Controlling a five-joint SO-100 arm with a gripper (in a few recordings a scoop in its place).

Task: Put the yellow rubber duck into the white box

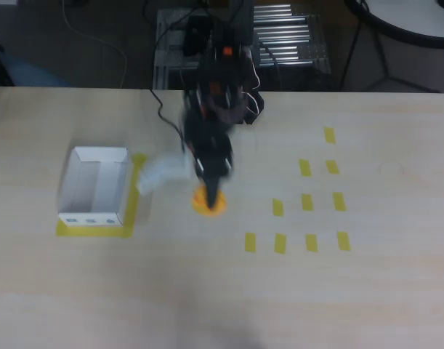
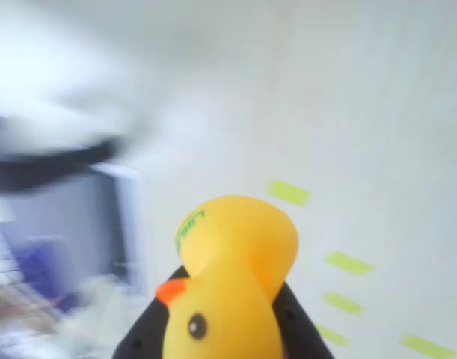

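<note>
With the duck (image 2: 232,284) pinched in the claw (image 2: 224,329), carrying is under way; next, swing over the box (image 1: 96,187) and release.

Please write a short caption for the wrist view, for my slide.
Gripper holding the yellow rubber duck between its black fingers, above the pale table.

The yellow rubber duck (image 1: 208,202) is seen beneath the blurred gripper (image 1: 211,186) — well apart from the white box (image 1: 93,187), framed by yellow tape strips (image 1: 134,190) on the table (image 1: 222,291).
</note>
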